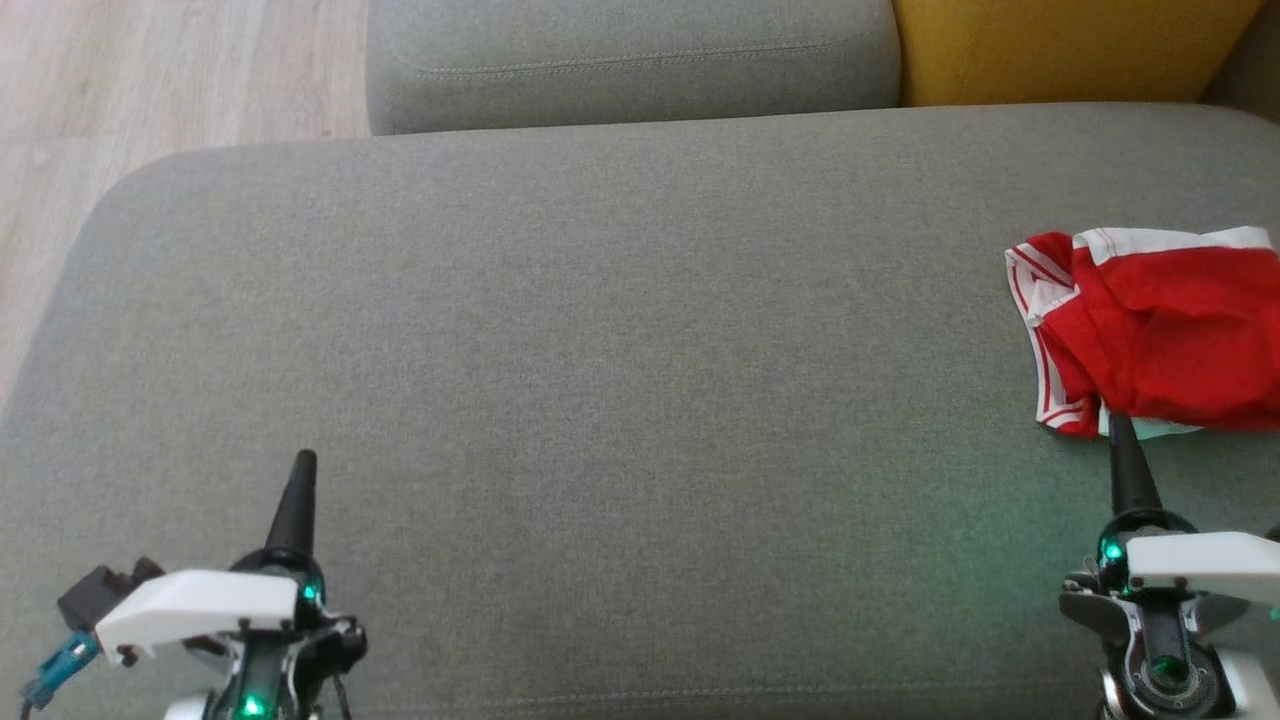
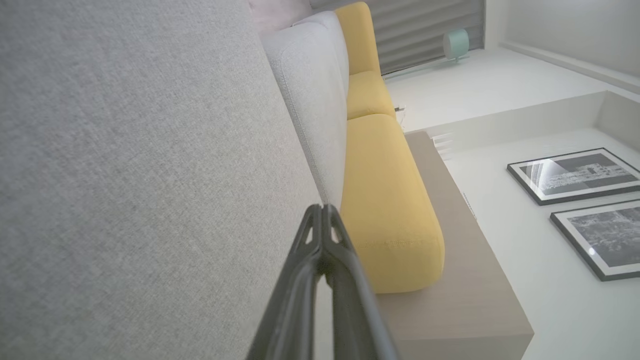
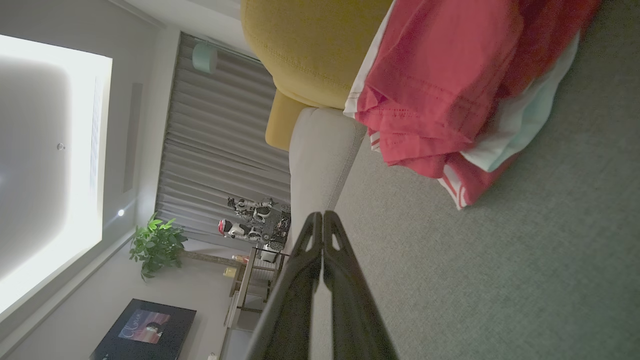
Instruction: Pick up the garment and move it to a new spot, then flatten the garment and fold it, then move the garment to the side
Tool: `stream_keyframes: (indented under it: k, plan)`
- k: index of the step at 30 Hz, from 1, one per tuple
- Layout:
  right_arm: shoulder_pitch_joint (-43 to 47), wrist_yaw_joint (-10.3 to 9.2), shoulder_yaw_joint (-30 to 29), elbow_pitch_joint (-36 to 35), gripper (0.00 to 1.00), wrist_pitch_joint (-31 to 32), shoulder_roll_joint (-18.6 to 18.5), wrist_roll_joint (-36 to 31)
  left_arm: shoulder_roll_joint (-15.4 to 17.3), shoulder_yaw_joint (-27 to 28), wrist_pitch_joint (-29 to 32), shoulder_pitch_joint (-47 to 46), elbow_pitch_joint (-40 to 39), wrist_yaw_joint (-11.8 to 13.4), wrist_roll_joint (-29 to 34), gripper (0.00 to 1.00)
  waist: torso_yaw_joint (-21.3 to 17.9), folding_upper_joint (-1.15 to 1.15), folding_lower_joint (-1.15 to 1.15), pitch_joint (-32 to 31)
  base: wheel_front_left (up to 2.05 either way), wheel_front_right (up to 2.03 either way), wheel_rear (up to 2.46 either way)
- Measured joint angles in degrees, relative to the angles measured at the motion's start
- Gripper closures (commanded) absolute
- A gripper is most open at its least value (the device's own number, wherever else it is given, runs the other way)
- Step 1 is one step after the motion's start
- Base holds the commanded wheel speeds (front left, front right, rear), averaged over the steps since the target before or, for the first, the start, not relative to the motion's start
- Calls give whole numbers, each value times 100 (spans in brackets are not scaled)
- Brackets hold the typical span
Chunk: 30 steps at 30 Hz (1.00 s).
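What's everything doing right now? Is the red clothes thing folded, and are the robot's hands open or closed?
Red garment with white trim: folded, slightly uneven, lying at the cushion's right end.
Grey fabric sofa cushion: smooth, with the garment on it.
Left gripper: jaws shut, holding nothing.
Right gripper: jaws shut, holding nothing, tip close to the garment's near edge.

We see the grey sofa seat (image 1: 600, 350) in soft, even light, a green glow tinting its front right edge; from the right wrist it looks dim, while a ceiling panel (image 3: 50, 150) well away from it glares.
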Motion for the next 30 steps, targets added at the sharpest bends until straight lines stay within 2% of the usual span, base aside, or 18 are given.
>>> stream_keyframes:
  k: [26,30]
  plan:
    - [-1,-1,-242,46,100,408,88,1816,-2,383,435,-168,165,-296,-1533,100,-36,0,0,-68,0,0,0]
    - [-1,-1,-257,52,100,446,97,1878,-2,431,444,-168,174,-296,-1599,100,-36,0,0,-69,0,0,0]
